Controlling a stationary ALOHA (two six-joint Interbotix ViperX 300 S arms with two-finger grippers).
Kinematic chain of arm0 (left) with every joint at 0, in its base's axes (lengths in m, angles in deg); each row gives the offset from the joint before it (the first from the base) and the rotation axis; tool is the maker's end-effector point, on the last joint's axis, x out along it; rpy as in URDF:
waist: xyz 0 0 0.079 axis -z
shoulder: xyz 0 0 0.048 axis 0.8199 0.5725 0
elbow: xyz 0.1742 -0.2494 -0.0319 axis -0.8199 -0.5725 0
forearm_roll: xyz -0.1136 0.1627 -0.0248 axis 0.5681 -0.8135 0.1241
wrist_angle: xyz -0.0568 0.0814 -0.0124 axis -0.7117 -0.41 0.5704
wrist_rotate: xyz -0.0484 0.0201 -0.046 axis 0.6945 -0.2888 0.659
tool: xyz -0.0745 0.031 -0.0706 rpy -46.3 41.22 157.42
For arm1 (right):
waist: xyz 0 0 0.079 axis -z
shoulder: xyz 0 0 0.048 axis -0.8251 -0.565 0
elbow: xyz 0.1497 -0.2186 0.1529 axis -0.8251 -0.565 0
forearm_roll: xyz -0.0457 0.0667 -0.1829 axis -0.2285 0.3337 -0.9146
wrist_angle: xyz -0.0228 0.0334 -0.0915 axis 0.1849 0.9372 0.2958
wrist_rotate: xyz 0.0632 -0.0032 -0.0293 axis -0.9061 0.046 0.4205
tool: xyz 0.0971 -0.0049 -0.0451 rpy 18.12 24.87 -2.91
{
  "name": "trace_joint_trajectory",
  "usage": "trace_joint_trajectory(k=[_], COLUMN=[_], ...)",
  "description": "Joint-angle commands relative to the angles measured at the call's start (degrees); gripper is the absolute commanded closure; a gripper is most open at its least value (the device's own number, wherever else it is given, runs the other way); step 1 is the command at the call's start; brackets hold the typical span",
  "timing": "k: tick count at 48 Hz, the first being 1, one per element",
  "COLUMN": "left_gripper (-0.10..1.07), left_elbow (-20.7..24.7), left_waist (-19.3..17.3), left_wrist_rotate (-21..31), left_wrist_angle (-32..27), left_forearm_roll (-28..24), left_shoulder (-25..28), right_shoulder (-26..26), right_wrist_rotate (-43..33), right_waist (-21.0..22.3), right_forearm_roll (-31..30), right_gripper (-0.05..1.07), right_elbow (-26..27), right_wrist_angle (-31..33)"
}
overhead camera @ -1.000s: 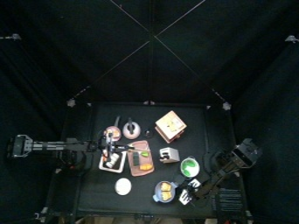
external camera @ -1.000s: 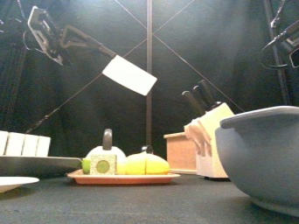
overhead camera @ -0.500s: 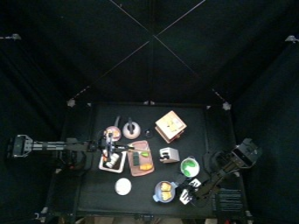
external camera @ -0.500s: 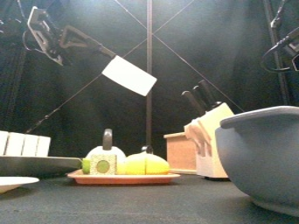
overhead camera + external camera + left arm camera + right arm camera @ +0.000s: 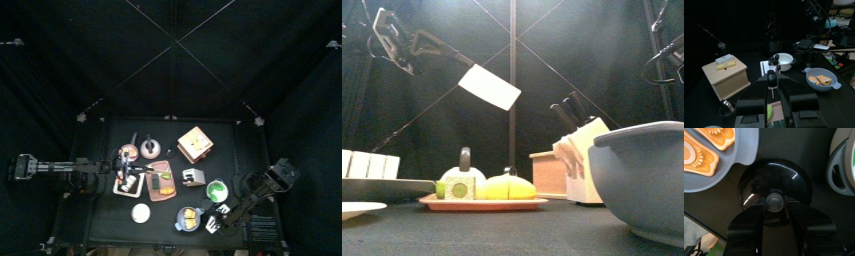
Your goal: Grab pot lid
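Observation:
The pot lid (image 5: 761,178) is a glossy black dome with a round knob (image 5: 773,202) in its middle. It lies on the black table between a bowl and a pot. My right gripper (image 5: 773,212) hangs right over it, open, with one jaw close on each side of the knob. In the top view this gripper (image 5: 223,213) is at the table's front right, and the dark lid barely shows against the table. My left gripper (image 5: 771,79) is partly open and holds nothing. It hangs over the table's left side (image 5: 91,182).
A blue-grey bowl (image 5: 743,138) with orange and yellow pieces touches the lid's edge, and a white pot with green inside sits on its other side. Further off are a white disc (image 5: 140,212), a wooden box (image 5: 197,143) and a tray of small things (image 5: 147,180).
The right arm has shifted slightly over the table's front right corner, and its jaws have drawn closer together. The left arm and the objects have not moved.

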Motion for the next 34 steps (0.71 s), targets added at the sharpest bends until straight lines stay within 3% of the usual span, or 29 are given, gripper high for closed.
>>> trace_joint_trajectory(k=[1, 10, 26, 34], left_gripper=[0.50, 0.50, 0.50, 0.50], left_elbow=[0.5, 0.5, 0.4, 0.4], left_waist=[0.1, 0.1, 0.2, 0.2], left_wrist_rotate=[0.0, 0.0, 0.1, 0.1], left_wrist_angle=[0.6, 0.6, 0.6, 0.6], left_forearm_roll=[0.0, 0.1, 0.1, 0.1], left_shoulder=[-0.3, -0.9, -1.7, -1.7], right_shoulder=[3.3, 6.9, 6.2, 6.6], right_wrist_rotate=[0.1, -0.3, -0.1, -0.1], right_waist=[0.2, -0.1, -1.1, -1.5], right_forearm_roll=[0.0, 0.1, 6.1, 8.6], right_gripper=[0.44, 0.45, 0.45, 0.45], right_elbow=[0.5, 0.8, 1.1, 3.8], right_wrist_angle=[0.4, 0.4, 0.5, 0.8])
